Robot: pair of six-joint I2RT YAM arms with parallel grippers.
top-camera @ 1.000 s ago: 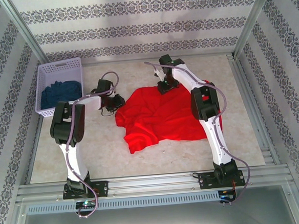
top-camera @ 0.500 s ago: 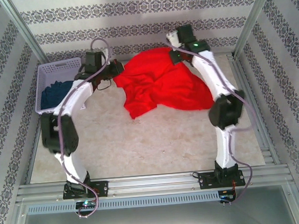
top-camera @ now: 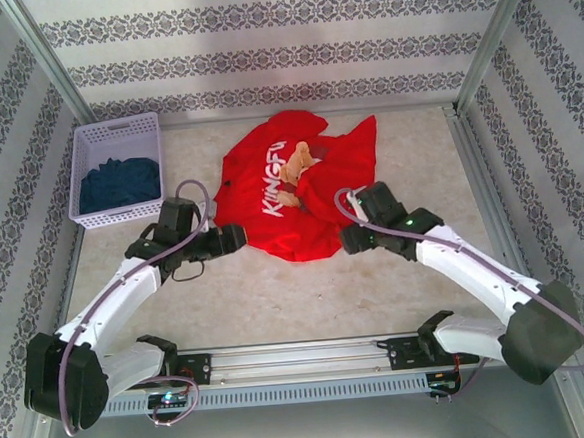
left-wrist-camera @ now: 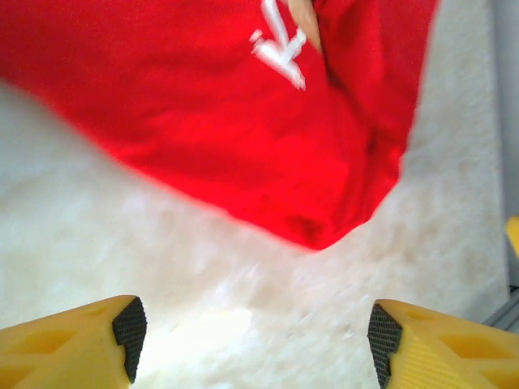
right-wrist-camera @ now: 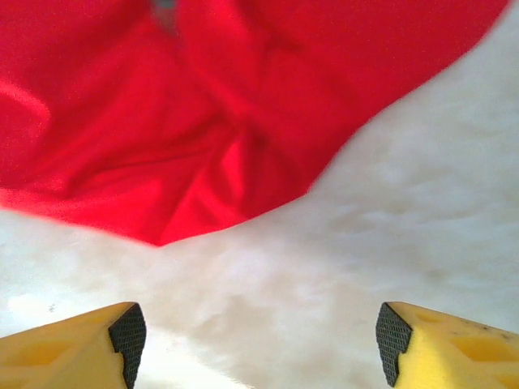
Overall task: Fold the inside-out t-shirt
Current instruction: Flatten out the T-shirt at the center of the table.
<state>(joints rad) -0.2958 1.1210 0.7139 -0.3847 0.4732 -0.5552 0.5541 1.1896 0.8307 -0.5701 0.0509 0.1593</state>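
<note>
Left pincer (left-wrist-camera: 255, 332) gapes near rumpled t-shirt (top-camera: 272, 220) (print (top-camera: 281, 177) partly fold-hidden).

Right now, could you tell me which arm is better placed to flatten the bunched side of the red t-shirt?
Probably the right arm: the t-shirt is folded over and bunched on that side, just beyond its open jaws. The left arm faces the flatter printed side.

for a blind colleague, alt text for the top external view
A crumpled red t-shirt lies on a pale table, the left gripper and right gripper open and empty at its near edge. A white basket of dark blue cloth stands far left.
</note>
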